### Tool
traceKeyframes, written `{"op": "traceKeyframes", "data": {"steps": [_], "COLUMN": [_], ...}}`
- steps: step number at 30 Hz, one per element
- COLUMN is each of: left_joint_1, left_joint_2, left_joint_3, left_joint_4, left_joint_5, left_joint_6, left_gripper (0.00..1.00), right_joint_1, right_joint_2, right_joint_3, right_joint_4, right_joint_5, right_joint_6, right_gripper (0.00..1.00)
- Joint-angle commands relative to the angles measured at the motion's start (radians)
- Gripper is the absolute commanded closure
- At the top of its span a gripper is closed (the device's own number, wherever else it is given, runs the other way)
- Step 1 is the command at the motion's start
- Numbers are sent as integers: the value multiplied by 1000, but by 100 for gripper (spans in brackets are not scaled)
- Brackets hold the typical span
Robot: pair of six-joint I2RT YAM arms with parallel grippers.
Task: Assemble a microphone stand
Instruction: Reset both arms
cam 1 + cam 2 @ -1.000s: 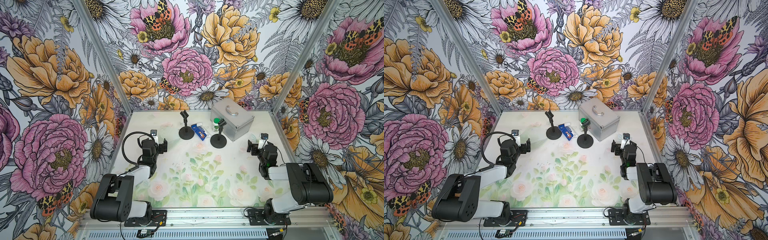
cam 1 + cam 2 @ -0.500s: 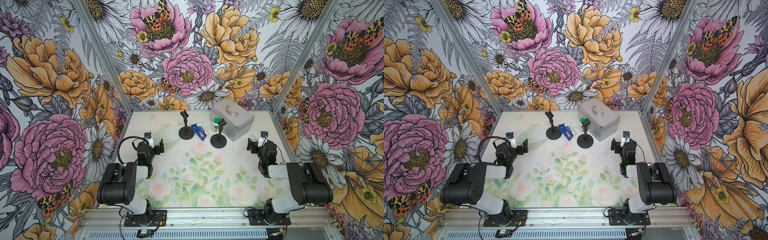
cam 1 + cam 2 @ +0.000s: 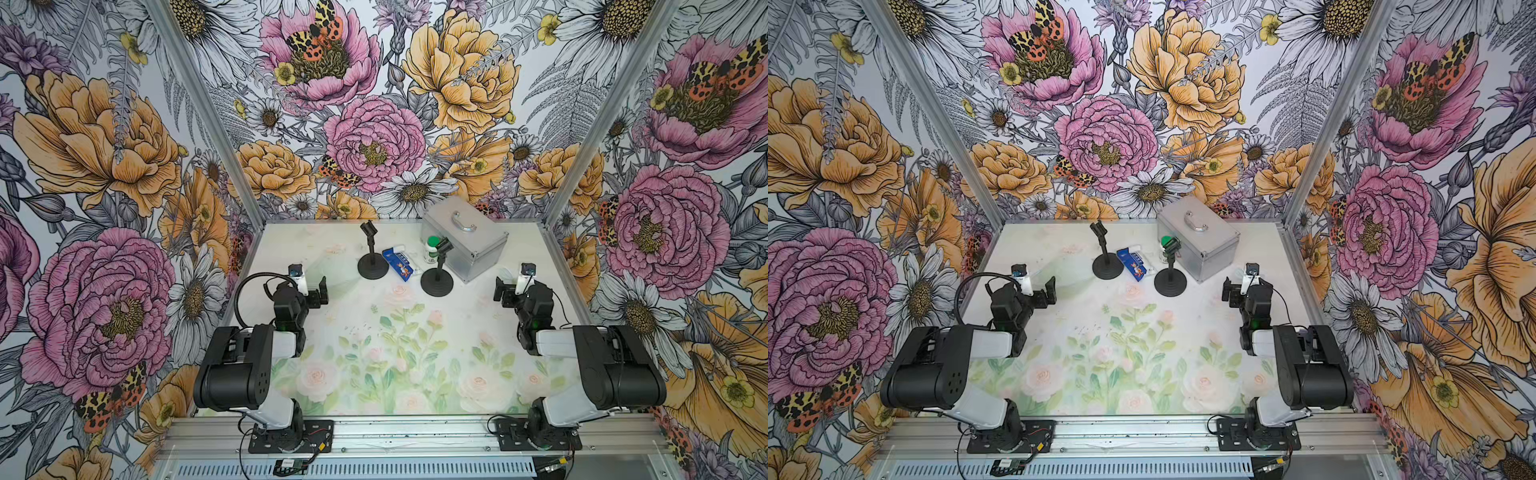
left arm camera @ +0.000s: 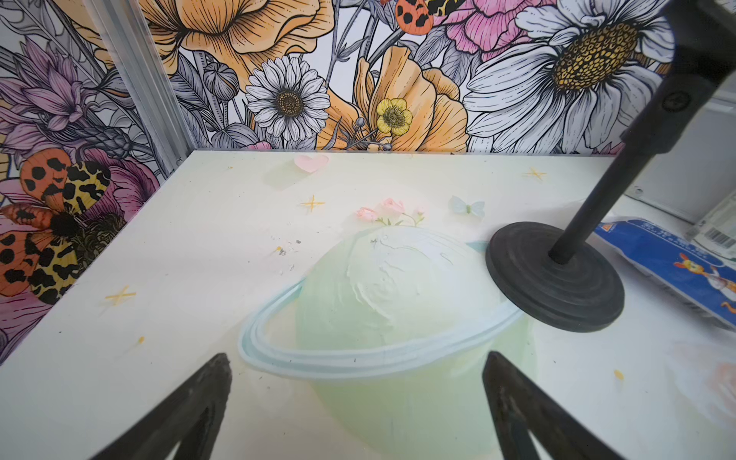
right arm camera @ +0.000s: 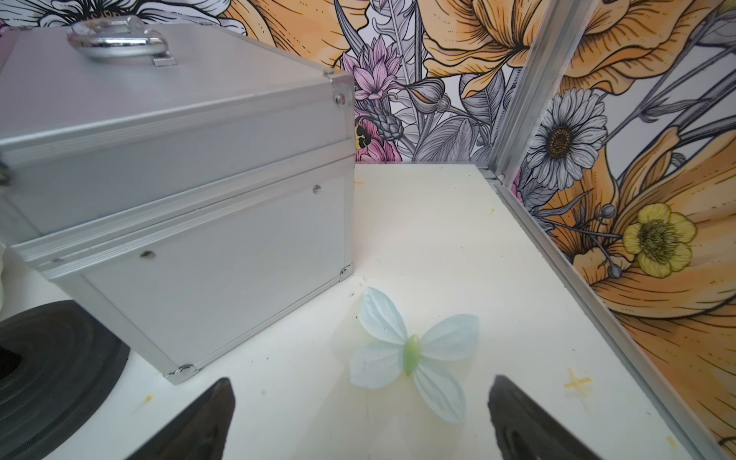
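Mic stand (image 3: 372, 268) stands upright upper centre in both top views. Second stand (image 3: 436, 284) is right of it, just beside the silver case (image 3: 465, 237). Blue packet (image 3: 398, 266) lies between them, green-capped bottle (image 3: 432, 248) behind. Left gripper (image 4: 356, 358) and right gripper (image 5: 361, 380) are spread wide, empty, clear of both.

left arm (image 3: 249, 365): black joint housings, white link shells; cluster of small round holes on the big shoulder housing
right arm (image 3: 602, 365): same build, black over white; small green light on the forearm block
wrist cameras (image 3: 296, 272): white brackets, small dark module with a bluish face on top, one per arm
left gripper (image 4: 356, 358): matte black, two tapered wedge fingers (image 4: 199, 398)
right gripper (image 5: 360, 382): identical black wedge pair
cables (image 3: 245, 291): fat black loop on the left arm; thin black lead on the right
base plates (image 3: 291, 436): black, square, bolted; red wire and yellow connector at the left one
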Motion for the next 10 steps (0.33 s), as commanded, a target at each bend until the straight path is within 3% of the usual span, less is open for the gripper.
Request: {"op": "traceKeyframes", "data": {"steps": [1, 10], "left_joint_1": [8, 8], "left_joint_2": [-7, -7], "left_joint_3": [12, 12], "left_joint_4": [20, 20], "left_joint_5": [23, 22], "left_joint_6": [-16, -17], "left_gripper": [1, 1], "right_joint_1": [2, 2], "right_joint_2": [6, 2], "right_joint_3": [24, 17], "right_joint_4": [-2, 3], "right_joint_5": [9, 9], "right_joint_6": [11, 11], "right_gripper": [0, 0]}}
